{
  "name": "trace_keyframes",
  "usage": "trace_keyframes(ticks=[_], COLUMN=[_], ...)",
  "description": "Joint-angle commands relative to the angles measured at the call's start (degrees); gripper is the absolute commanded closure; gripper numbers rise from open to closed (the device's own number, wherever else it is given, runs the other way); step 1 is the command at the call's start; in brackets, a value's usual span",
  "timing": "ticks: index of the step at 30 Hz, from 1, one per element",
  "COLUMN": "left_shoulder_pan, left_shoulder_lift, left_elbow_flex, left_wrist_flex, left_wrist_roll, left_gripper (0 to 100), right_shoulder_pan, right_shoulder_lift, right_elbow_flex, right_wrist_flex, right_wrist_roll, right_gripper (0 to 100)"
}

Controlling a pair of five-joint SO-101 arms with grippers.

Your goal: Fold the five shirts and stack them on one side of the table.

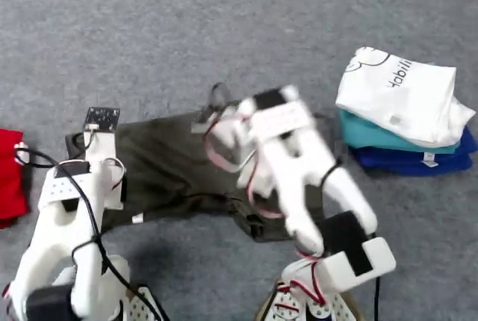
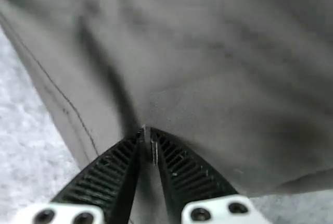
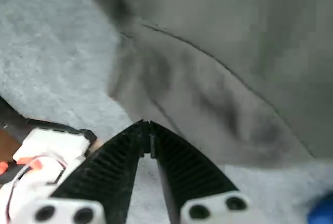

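The dark shirt (image 1: 172,172) lies spread out in the middle of the grey table (image 1: 224,37). A small white tag (image 1: 137,219) sticks out at its near edge.

The left gripper (image 2: 146,133) is at the shirt's left side. Its black fingers are squeezed together, and a fold of cloth runs into their tips. The right gripper (image 3: 145,126) is at the shirt's near right edge. Its fingers are pressed together too, but I cannot tell if cloth is caught there.

From high up, three folded shirts sit piled on the right. The white shirt (image 1: 396,93) on top has dark writing. Under it are the teal shirt (image 1: 366,136) and the blue shirt (image 1: 403,158), which has a little label (image 1: 429,158). A red shirt (image 1: 9,175) lies at the left edge.

Close up, the left wrist view shows a stitched seam (image 2: 57,94).
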Motion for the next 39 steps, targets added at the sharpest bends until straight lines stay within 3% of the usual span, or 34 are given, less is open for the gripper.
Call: trace_keyframes(ticks=[1, 7, 12, 17, 24, 30, 39], left_shoulder_pan=[-0.2, -2.4, -3.4, -5.5, -8.1, -5.5, -3.2], left_shoulder_lift=[4.6, 8.3, 8.3, 8.2, 3.1, -7.2, -13.6], left_elbow_flex=[-4.5, -6.9, -7.2, -8.3, -12.8, -11.6, -4.0], left_wrist_flex=[2.5, 3.0, 2.6, 3.0, 10.8, 12.8, 12.7], left_wrist_roll=[-2.0, -2.3, -2.3, -2.4, -5.7, -5.5, -5.8], left_gripper=[98, 98, 98, 98, 98, 98, 98], right_shoulder_pan=[-5.6, -6.5, -11.6, -12.8, -6.6, -5.0, -1.2], right_shoulder_lift=[-2.0, 8.2, 13.0, 6.0, -12.8, -16.2, 3.4], right_elbow_flex=[5.8, 10.1, 10.7, 10.5, 10.3, 10.4, 11.4], right_wrist_flex=[-5.2, -6.0, -6.1, -1.8, 3.3, -7.9, -18.9], right_wrist_roll=[-1.2, -0.2, -0.4, -1.7, 3.3, 4.0, 4.0], right_gripper=[99.6, 99.6, 99.6, 99.6, 99.6, 99.6, 99.6])
